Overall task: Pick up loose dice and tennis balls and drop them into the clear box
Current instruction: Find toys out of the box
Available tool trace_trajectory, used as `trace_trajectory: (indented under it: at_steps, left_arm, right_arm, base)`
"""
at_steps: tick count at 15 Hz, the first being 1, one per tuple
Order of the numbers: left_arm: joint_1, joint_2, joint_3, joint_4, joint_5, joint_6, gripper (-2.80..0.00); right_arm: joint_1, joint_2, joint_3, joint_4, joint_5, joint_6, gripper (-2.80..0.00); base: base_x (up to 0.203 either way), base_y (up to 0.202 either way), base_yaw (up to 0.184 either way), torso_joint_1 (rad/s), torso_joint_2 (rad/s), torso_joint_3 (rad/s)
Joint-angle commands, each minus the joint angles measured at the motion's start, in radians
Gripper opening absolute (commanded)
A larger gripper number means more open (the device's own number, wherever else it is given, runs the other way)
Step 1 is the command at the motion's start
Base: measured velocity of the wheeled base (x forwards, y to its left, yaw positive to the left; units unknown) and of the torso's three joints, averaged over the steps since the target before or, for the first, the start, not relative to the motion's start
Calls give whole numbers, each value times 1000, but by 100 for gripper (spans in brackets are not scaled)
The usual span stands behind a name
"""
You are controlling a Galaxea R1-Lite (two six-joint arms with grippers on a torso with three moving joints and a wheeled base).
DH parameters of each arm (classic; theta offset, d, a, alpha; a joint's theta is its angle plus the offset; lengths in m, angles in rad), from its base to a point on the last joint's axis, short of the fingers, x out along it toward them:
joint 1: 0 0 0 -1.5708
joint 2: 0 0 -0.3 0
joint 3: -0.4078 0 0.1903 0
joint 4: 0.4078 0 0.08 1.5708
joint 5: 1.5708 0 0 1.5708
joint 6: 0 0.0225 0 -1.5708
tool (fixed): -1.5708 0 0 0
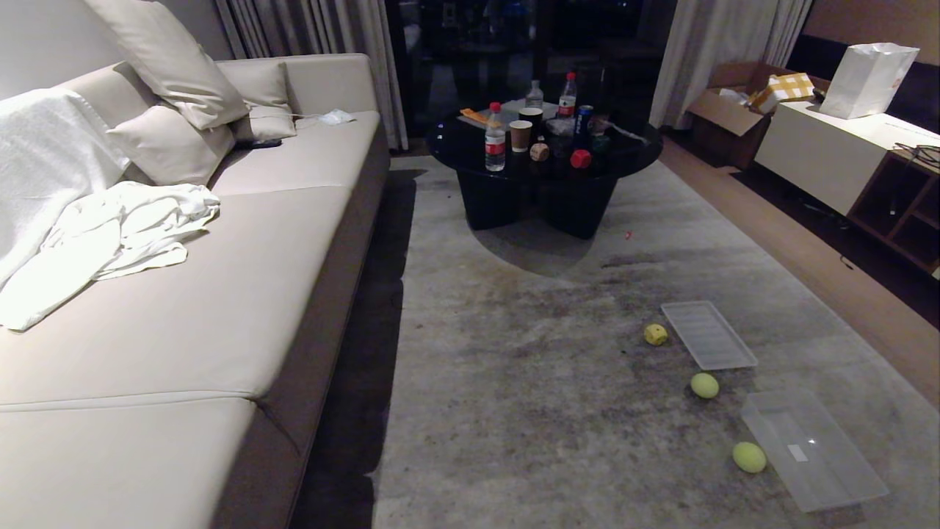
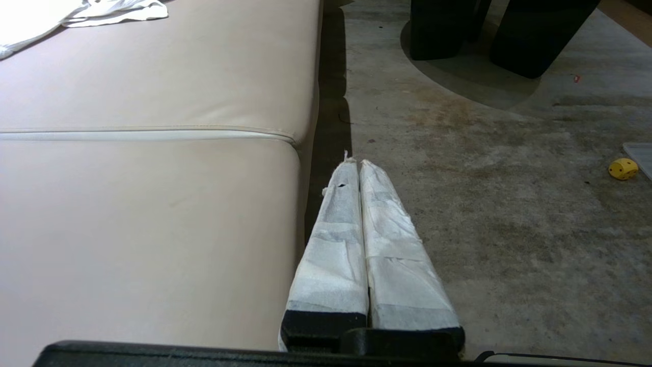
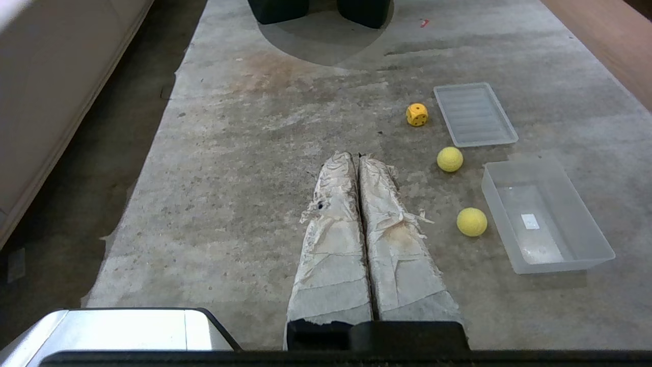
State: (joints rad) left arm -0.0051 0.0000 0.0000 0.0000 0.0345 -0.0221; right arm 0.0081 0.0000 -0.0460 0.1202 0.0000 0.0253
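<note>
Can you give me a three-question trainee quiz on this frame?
1. True or false: the clear box already holds a ball.
2. How many tennis balls lie on the rug?
3. Which die sits on the rug beside the ribbed lid: A red, B yellow, C beige?

Key: 1 false, it is empty. 2 two, the farther tennis ball and the nearer tennis ball. 3 B, the yellow die; the red die and beige die are on the black coffee table.

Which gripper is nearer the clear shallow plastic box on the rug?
Right. The right gripper hangs shut over the rug beside the clear box. The left gripper, also shut, sits by the sofa edge, farther away.
</note>
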Motion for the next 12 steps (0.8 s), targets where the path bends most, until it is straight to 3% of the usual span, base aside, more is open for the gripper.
trace_trajectory:
  at_steps: [1,12]
  left_arm:
    - [0,2,2,0,1,-1,-280]
    - [-1,2,2,0,-2,2,-280]
  right_arm:
    - [0,2,0,0,0,-1,-280]
    - [0,2,0,1,0,1,-280]
  base:
    - [0,0,0,0,0,0]
    - [0,0,0,0,0,0]
